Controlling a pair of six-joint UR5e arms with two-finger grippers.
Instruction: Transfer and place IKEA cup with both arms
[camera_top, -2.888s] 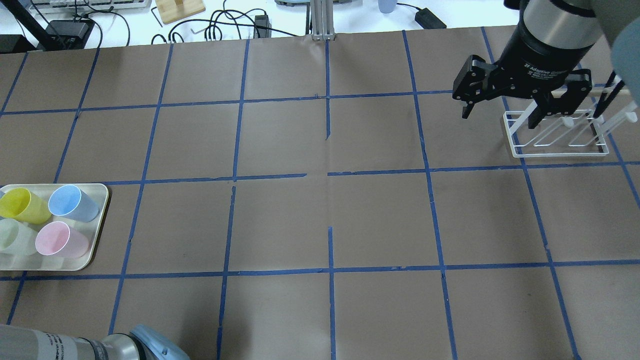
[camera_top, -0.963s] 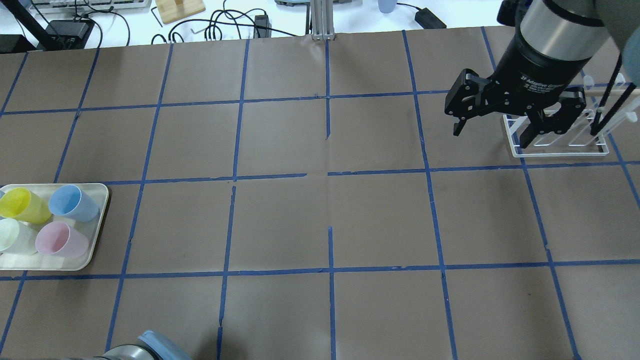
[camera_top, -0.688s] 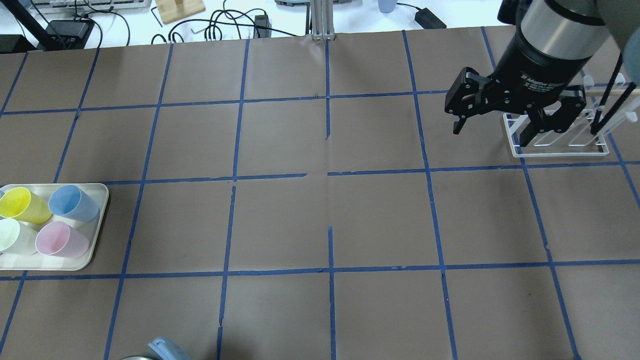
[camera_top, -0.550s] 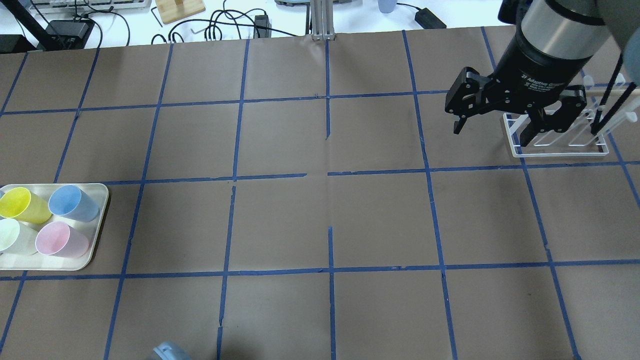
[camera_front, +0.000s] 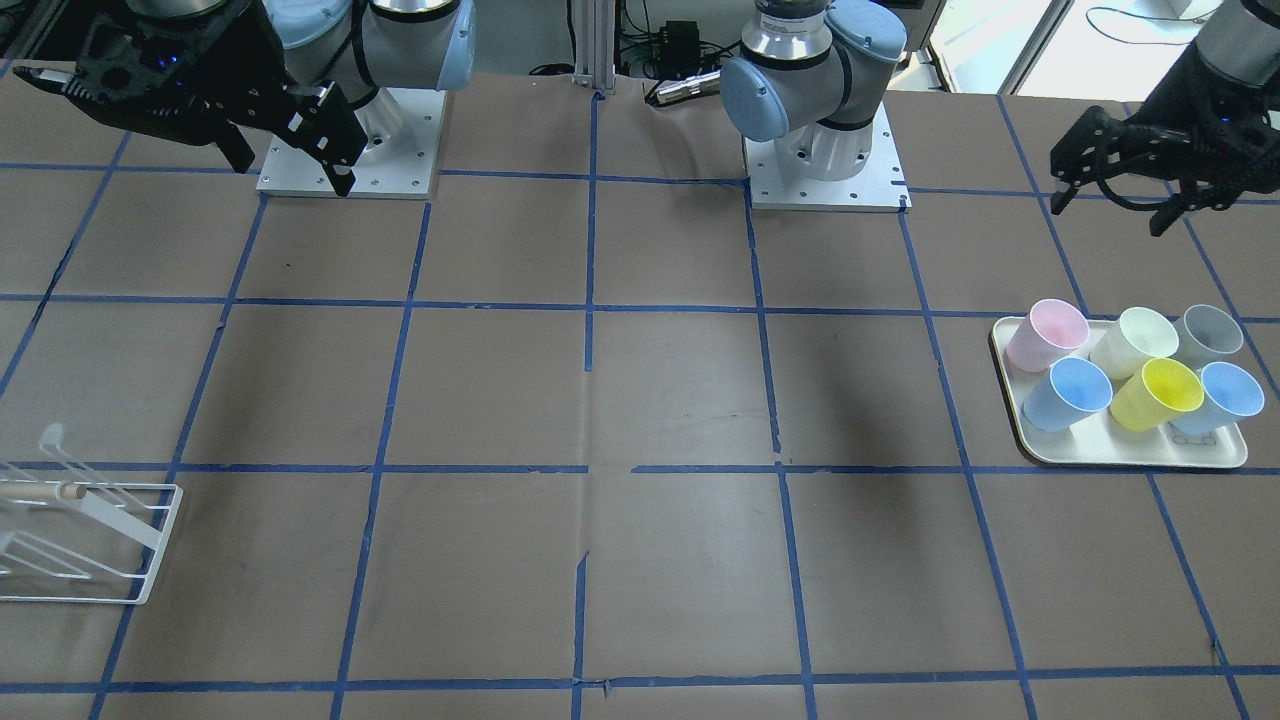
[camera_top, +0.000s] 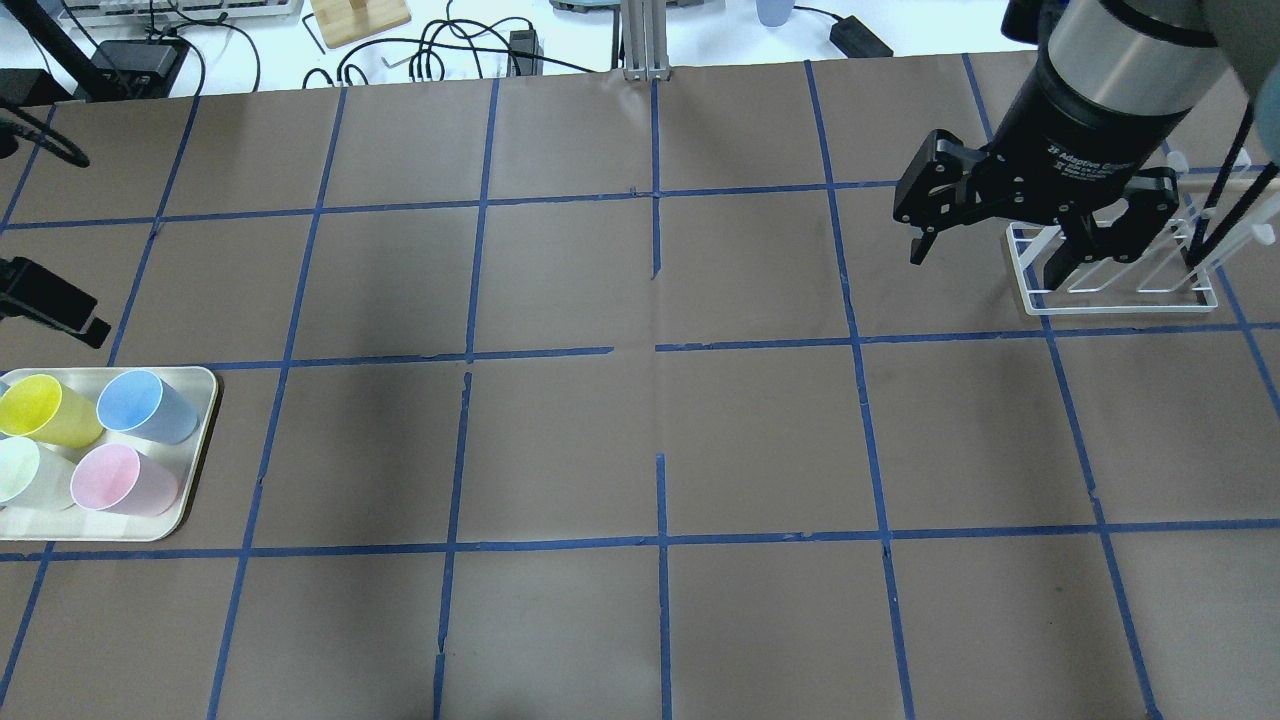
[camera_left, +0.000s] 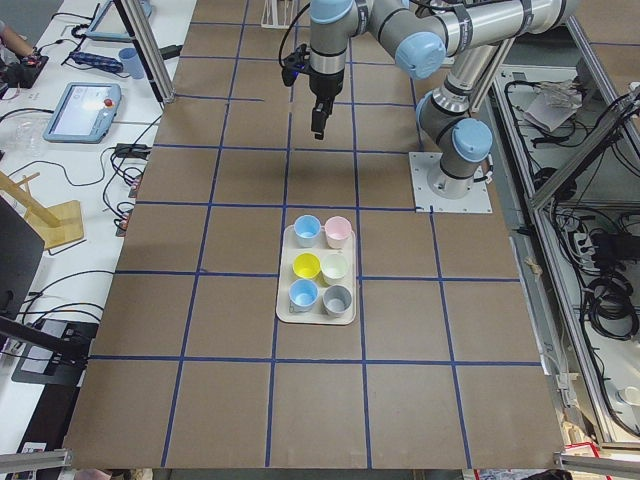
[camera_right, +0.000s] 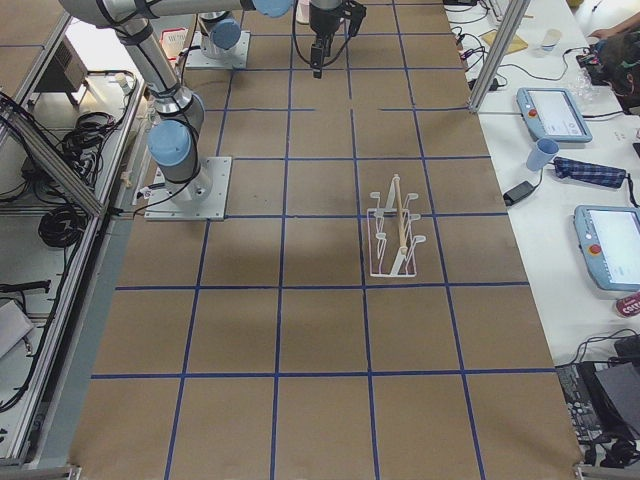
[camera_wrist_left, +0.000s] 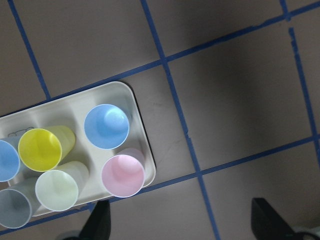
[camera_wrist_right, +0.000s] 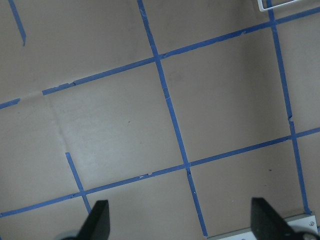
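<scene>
The pale grey IKEA cup (camera_front: 1208, 335) stands upright at a back corner of the cream tray (camera_front: 1130, 455), also in the left view (camera_left: 337, 299) and at the left wrist view's lower left (camera_wrist_left: 10, 215). It is out of the overhead view. My left gripper (camera_front: 1108, 215) is open and empty, high above the table beside the tray, apart from the cups; it also shows in the left wrist view (camera_wrist_left: 182, 230). My right gripper (camera_top: 988, 262) is open and empty, hovering next to the white wire rack (camera_top: 1120, 300); it also shows in the front view (camera_front: 292, 172).
On the tray with the grey cup stand a pink cup (camera_front: 1046, 333), a cream-white cup (camera_front: 1135, 340), a yellow cup (camera_front: 1158, 392) and two light blue cups (camera_front: 1068, 392). The rack (camera_front: 90, 590) holds a wooden rod. Brown paper with a blue tape grid covers the table.
The left arm's elbow has left the overhead view's bottom edge, and parts of the left gripper now show at its left edge above the tray. The right gripper has barely moved.
</scene>
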